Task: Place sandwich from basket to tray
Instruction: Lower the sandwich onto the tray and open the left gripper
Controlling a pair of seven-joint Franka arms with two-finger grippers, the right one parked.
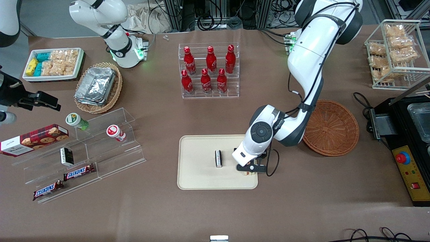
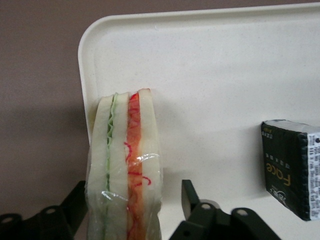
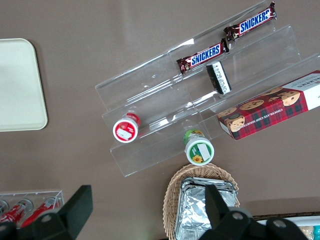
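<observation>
Wrist view: sandwich (image 2: 125,165) standing on edge on tray (image 2: 210,65), close to the rim at one corner, filling layers facing camera. Pincer (image 2: 134,210) spread wide — one finger (image 2: 192,197) clearly apart from the bread, the other mostly in view beside the wrap, contact there not readable. Nothing clamped, by the look of it. Release step, then: lift straight up, no sideways drift, or the tall wedge tips over the rim onto the table. Black-and-white bar (image 2: 292,167) on same tray, apart from sandwich — no clash expected. Front view: pincer (image 1: 248,169) low over tray (image 1: 201,181) at the edge nearest basket (image 1: 331,127), basket empty, sandwich barely visible under it.
</observation>
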